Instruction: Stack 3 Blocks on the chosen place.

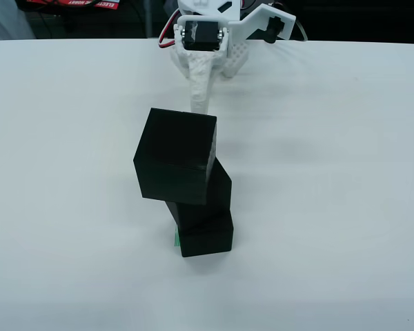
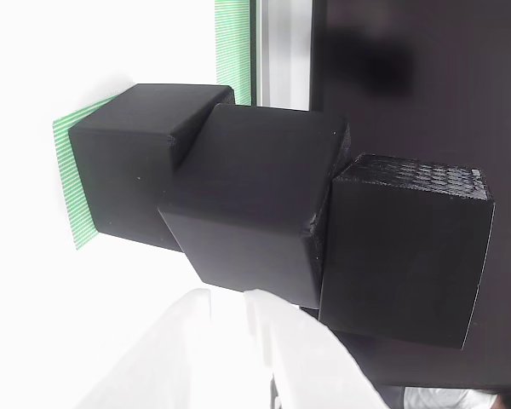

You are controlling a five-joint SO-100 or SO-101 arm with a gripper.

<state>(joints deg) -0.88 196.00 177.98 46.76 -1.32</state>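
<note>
Three black blocks stand stacked on the white table. In the view from the front the bottom block (image 1: 205,238) covers most of the green chosen place (image 1: 174,238), which shows as a sliver at its left. The middle block (image 1: 217,193) is twisted, and the top block (image 1: 176,155) overhangs to the left. In the sideways view the table is at the left, with the green patch (image 2: 68,170), then the bottom block (image 2: 123,179), middle block (image 2: 255,204) and top block (image 2: 404,256). My white gripper (image 1: 215,86) is behind the stack, apart from it, open and holding nothing. Its fingers (image 2: 187,341) show at the bottom edge.
The arm's base (image 1: 214,27) stands at the table's far edge with red and white cables beside it. A second green striped strip (image 2: 234,51) lies by the table's edge, next to a dark background. White tabletop (image 1: 69,207) spreads on both sides of the stack.
</note>
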